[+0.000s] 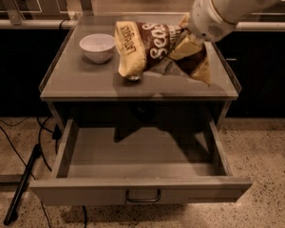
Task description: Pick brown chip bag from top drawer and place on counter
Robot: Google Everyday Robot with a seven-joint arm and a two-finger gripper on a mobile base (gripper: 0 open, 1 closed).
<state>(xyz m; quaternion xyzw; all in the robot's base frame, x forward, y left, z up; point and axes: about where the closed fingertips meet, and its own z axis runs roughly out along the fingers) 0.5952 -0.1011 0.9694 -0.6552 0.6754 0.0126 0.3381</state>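
Observation:
The brown chip bag (154, 49) hangs in the air just above the counter (80, 82), tilted, with its white lettering facing me. My gripper (189, 34) is shut on the bag's right end, and the white arm reaches in from the upper right. The bag hides most of the fingers. The top drawer (137, 153) is pulled fully out below the counter, and its inside shows nothing. Its small pull handle (142, 196) is at the middle of the front.
A white bowl (98, 46) stands on the counter's left rear. The end of a can (133, 77) peeks out under the bag's left end. Black cables and a dark pole (23, 184) lie on the floor at the left. Dark cabinets flank the unit.

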